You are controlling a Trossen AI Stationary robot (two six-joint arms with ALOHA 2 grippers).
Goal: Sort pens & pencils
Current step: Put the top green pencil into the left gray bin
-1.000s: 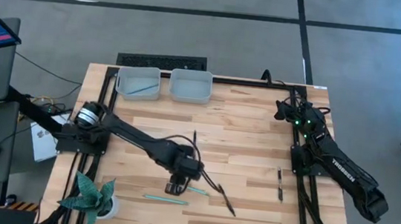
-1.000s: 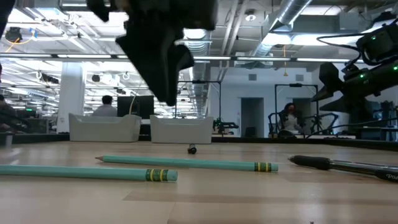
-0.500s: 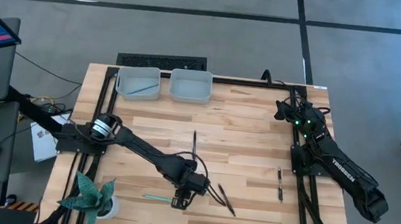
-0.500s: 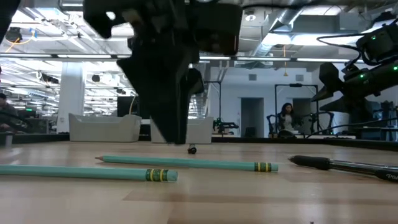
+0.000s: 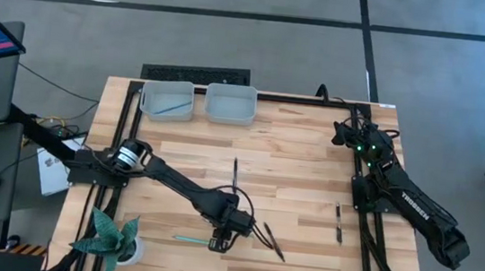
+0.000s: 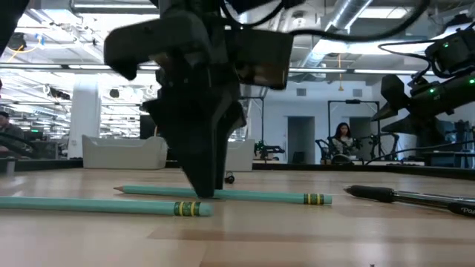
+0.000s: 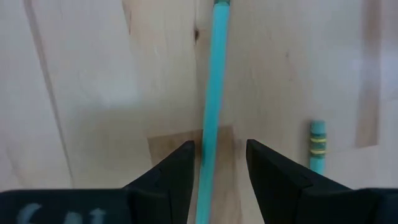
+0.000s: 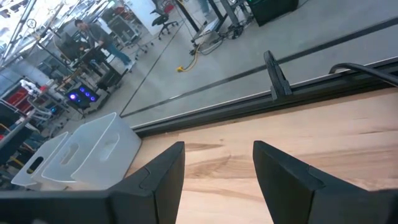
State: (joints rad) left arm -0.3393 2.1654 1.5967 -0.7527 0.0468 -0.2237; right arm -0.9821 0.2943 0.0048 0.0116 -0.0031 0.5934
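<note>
My left hand (image 5: 221, 240) is down at the table (image 5: 312, 161), fingers (image 7: 168, 174) parted with a teal pencil (image 7: 211, 118) lying in the gap between them, not clamped. A second teal pencil (image 7: 318, 146) lies just beside it. Black pens lie close by: one (image 5: 273, 242) just past my hand toward the right arm, one (image 5: 236, 173) ahead toward the bins. Another teal pencil (image 5: 170, 106) sits in the far bin (image 5: 167, 99). My right hand (image 8: 217, 171) waits at the table's far right edge, open and holding nothing, a black pen (image 5: 339, 222) nearby
</note>
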